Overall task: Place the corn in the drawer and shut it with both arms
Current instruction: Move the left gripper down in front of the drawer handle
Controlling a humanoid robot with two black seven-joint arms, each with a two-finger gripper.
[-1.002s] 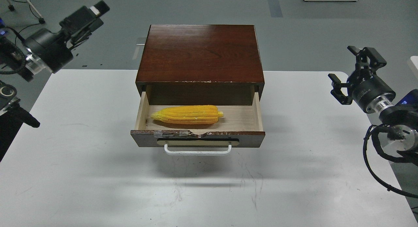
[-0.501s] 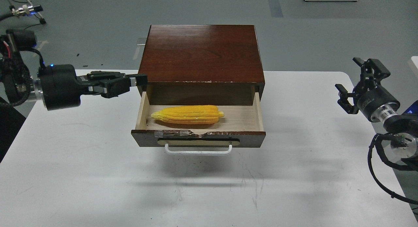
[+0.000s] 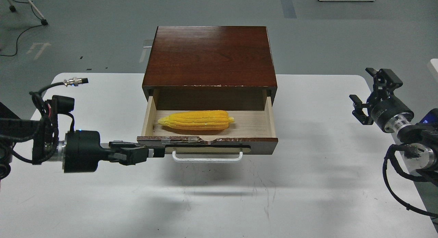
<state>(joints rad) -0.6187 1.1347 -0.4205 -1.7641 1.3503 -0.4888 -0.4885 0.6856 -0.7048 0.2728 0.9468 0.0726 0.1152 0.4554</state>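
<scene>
The corn (image 3: 196, 120) lies lengthwise in the open drawer (image 3: 260, 123), left of its middle. The drawer sticks out of a dark wood cabinet (image 3: 210, 56); its chipped dark front (image 3: 263, 146) carries a white bar handle (image 3: 207, 158). My left gripper (image 3: 154, 152) reaches in level from the left, its fingers pressed together into one narrow bar, with the tip still moving in the air, overlapping the left end of the drawer front in view. It holds nothing. My right gripper (image 3: 371, 90) is open and empty, hovering near the table's right edge, far from the drawer.
The cabinet stands at the back middle of a white table (image 3: 219, 203). Loose cables and a silver plug (image 3: 73, 82) hang by my left arm. My right arm's cable loop (image 3: 393, 183) hangs over the table's right edge.
My left arm has swung down from the upper left, past the cabinet's left side, toward the drawer front's left end. My right gripper has sunk a little and drifted right. The drawer and corn have not moved.
</scene>
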